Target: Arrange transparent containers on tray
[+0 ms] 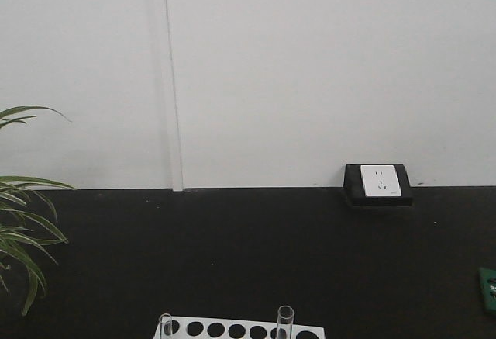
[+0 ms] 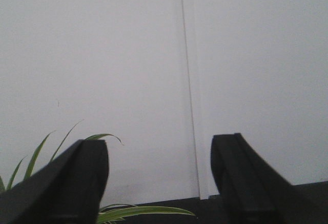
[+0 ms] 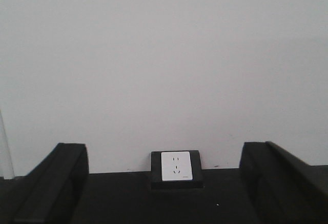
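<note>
Two clear glass test tubes stand upright in a white rack with round dark holes (image 1: 232,330) at the bottom edge of the front view: a short one (image 1: 166,325) on the left and a taller one (image 1: 284,322) on the right. The yellow tray, beakers and flask are out of view. My left gripper (image 2: 160,180) faces the white wall, open, with nothing between its black fingers (image 2: 77,183). My right gripper (image 3: 164,183) is also open and empty, aimed at the wall socket. Neither gripper shows in the front view.
A black table surface (image 1: 256,254) runs back to a white wall. A white power socket in a black housing (image 1: 377,185) (image 3: 176,168) sits at the wall. Green plant leaves (image 1: 19,230) (image 2: 138,212) hang at the left. A green object (image 1: 489,288) pokes in at the right edge.
</note>
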